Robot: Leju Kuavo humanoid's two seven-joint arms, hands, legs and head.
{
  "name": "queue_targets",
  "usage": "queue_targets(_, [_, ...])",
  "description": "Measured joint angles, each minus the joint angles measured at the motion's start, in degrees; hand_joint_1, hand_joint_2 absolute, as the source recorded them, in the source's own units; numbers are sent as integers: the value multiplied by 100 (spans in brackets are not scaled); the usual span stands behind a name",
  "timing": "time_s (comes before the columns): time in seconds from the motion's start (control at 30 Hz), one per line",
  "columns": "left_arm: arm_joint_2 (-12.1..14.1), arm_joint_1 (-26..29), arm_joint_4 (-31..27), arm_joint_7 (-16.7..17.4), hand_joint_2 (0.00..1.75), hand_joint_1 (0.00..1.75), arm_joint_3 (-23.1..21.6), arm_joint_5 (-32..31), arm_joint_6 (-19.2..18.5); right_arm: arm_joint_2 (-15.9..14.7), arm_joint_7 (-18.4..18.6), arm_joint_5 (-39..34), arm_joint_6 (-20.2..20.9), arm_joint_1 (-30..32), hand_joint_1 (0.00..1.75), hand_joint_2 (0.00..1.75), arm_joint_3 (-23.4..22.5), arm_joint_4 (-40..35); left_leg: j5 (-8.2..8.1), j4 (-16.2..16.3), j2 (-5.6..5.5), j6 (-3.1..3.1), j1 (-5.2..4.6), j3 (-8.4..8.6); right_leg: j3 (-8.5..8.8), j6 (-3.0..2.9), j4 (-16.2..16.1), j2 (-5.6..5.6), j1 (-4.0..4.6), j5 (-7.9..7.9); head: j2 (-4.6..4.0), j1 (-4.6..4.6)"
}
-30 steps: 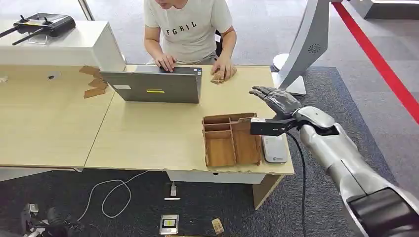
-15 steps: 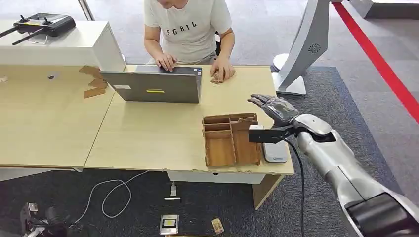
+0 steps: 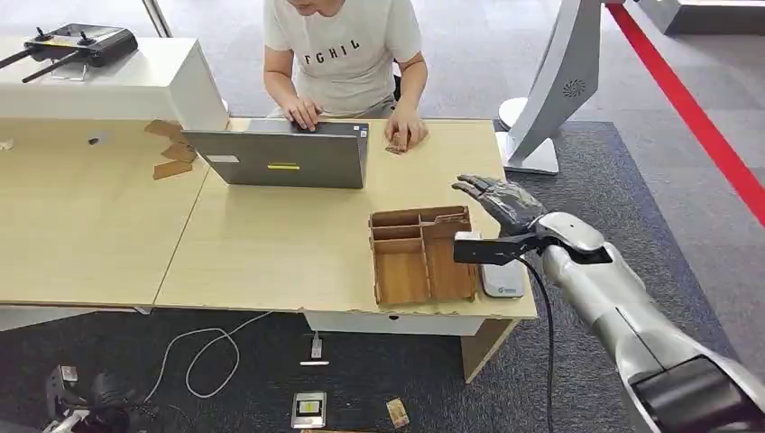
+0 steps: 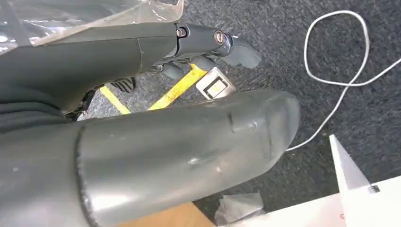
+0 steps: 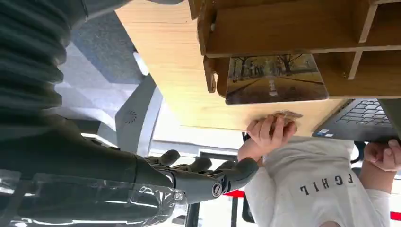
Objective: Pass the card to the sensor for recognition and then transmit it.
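A pale wood-grain table (image 3: 271,244), made of two desks set side by side, is seen on dark grey carpet (image 3: 577,162); a red stripe (image 3: 695,117) is laid across the lighter floor beyond. A white cable (image 3: 203,347) is looped on the carpet under the table edge. A grey laptop (image 3: 289,155) bearing a small yellow label is placed at the far side, and it is being typed on by a seated person (image 3: 343,54) whose white shirt is printed with letters that cannot be read with certainty. A black remote controller (image 3: 77,42) is set on a white box (image 3: 117,86) at the far left.

A wooden compartment tray (image 3: 422,254) is placed near the table's right edge, with a white sensor pad (image 3: 501,275) just beside it. The card (image 5: 275,78), printed with a tree-lined road, is leaned in a slot of the tray.

The right hand (image 3: 503,200) is held above the table edge beside the tray, fingers spread, with nothing gripped. The left hand (image 4: 208,45) is hung above the carpet, its fingers extended and nothing held.
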Motion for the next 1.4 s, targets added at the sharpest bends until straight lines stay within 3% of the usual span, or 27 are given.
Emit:
queue_targets(0.5, [-109,-36,0,153,0,0,2,-184,55,-24,-35,-114,-122,122,0,175,2,-90,0,0,0,0,0,-1,-2,0,0,0,0,0,0,0])
queue_targets(1.4, [-295,-138,0,411,0,0,-7,-411,171,-313,122,-308,-293,537,0,175,157,-1038,0,0,0,0,0,-3,-4,0,0,0,0,0,0,0])
